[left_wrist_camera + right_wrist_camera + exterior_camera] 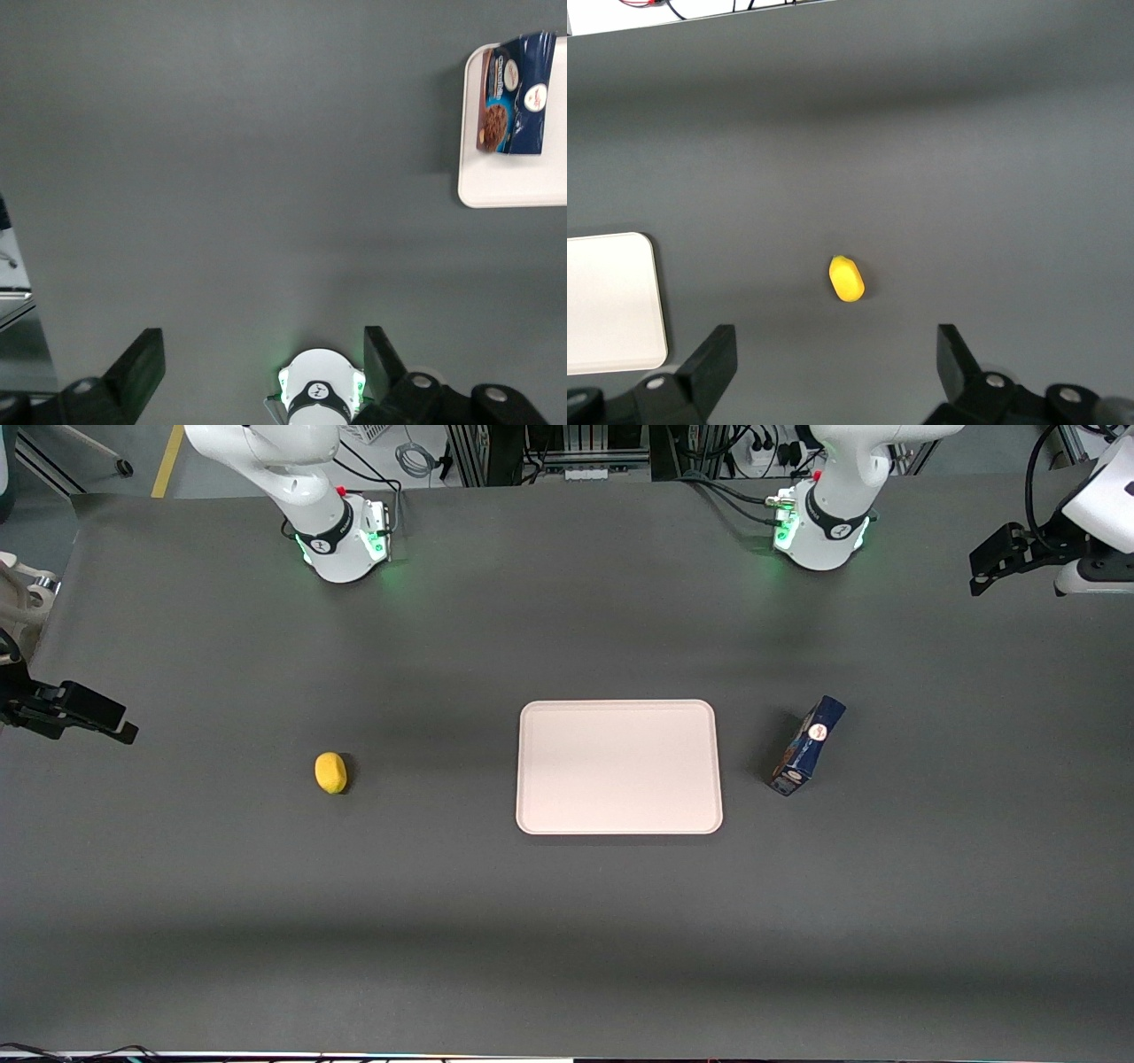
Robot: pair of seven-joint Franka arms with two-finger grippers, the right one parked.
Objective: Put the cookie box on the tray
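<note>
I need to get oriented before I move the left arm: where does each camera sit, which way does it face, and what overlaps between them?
Front view: high, facing both arm bases; tray, cookie box standing beside it, gripper at the working arm's end, open.
Left wrist view: looks down between its own fingers at table, box, tray corner.
Right wrist view: looks down at lemon, tray edge.
Shared: all three show the tray.

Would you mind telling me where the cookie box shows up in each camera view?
Front view: cookie box stands on the table beside the tray, toward the working arm's end; the gripper hangs far off at that end.
Left wrist view: cookie box overlaps the tray's edge, away from the open fingers.
Right wrist view: not visible.
Shared landmark: the tray.
</note>
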